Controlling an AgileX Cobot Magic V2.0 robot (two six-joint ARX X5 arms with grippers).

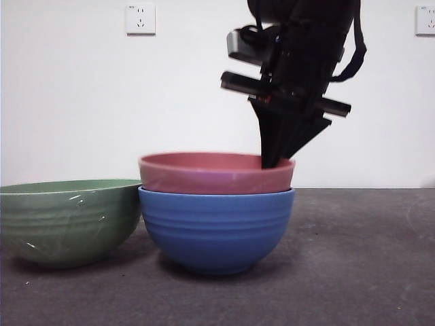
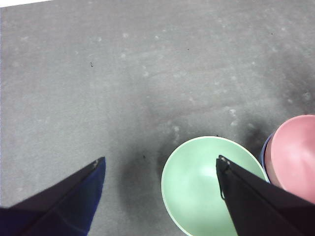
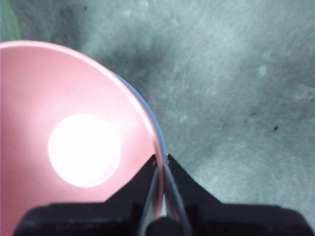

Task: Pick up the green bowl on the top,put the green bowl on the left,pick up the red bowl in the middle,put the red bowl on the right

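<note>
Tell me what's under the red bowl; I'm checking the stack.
The red bowl sits nested in a blue bowl, the right claw pinching its rim. The blue bowl's inside is covered.

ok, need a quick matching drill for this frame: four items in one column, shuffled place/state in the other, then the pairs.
Items:
1. green bowl
2. red bowl
3. blue bowl
4. right gripper

States:
A. sits on the table under another bowl
B. stands alone on the table, beside the stack
C. jaws closed on a bowl's rim
D. nested in the top of the stack

Pairs: 1-B, 2-D, 3-A, 4-C

The left gripper hangs open above the green bowl, holding nothing.
</note>
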